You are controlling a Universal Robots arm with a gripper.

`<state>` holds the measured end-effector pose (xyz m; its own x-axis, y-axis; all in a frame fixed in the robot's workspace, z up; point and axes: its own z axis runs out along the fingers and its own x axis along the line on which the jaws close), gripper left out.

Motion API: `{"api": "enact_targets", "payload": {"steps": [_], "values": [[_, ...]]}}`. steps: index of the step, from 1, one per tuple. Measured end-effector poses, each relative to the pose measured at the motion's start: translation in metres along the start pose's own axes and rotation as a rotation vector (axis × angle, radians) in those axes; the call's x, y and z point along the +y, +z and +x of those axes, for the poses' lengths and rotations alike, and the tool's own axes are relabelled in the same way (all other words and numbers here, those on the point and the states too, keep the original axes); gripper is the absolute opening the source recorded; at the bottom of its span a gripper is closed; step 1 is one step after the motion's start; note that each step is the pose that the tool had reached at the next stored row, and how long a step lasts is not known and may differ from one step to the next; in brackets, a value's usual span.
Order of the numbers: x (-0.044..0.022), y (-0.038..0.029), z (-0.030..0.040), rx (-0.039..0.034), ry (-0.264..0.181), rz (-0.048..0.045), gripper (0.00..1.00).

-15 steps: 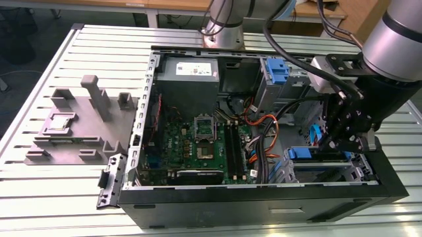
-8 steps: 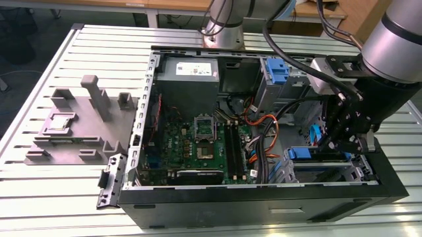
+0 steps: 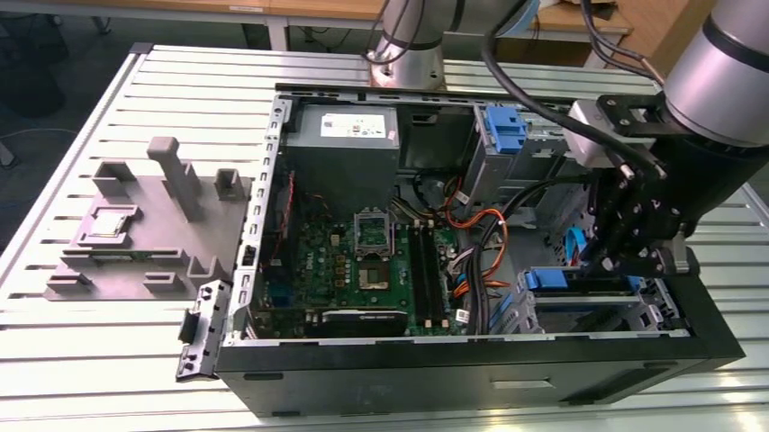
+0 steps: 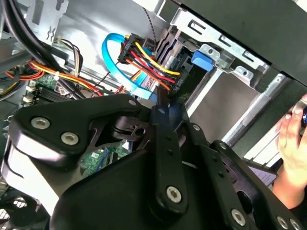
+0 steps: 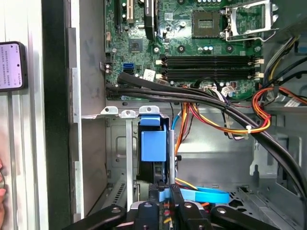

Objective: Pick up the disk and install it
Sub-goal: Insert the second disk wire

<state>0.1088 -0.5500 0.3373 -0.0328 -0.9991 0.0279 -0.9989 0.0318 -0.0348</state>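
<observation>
The disk (image 3: pixel 559 280) stands on edge in the drive bay at the front corner of the open computer case (image 3: pixel 481 360), on the exterior view's right. Its blue carrier (image 5: pixel 153 143) faces the first wrist view, with a thin silver edge beside it. The carrier's blue tab (image 4: pixel 201 60) sits next to the bay's metal lugs in the second wrist view. My gripper (image 3: pixel 625 265) hangs straight over the bay. Its black fingers (image 5: pixel 175 199) are drawn close together on the disk's upper edge. The gripper (image 4: pixel 163 105) narrows to that same edge, and most of the disk is hidden in the bay.
Bundled red, yellow and orange cables (image 4: pixel 148 62) and a blue flat cable (image 5: pixel 201 195) run beside the bay. The motherboard (image 3: pixel 360 261) covers part of the case floor. A tall blue latch (image 3: pixel 511 130) stands at the back. A grey fixture (image 3: pixel 144 234) sits outside. A person's hand (image 4: pixel 292 129) is near the case.
</observation>
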Motion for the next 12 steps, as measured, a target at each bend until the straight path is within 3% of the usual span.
{"api": "enact_targets", "payload": {"steps": [2,7,10,12], "values": [[-0.0001,-0.0031,0.0001,-0.0029,0.000,-0.0001,0.24],[-0.0001,-0.0036,0.0001,-0.0063,0.000,-0.0003,0.22],[-0.0001,-0.0036,0.0001,-0.0067,0.000,-0.0003,0.10],[-0.0003,-0.0022,0.0002,-0.0069,0.000,-0.0003,0.10]]}}
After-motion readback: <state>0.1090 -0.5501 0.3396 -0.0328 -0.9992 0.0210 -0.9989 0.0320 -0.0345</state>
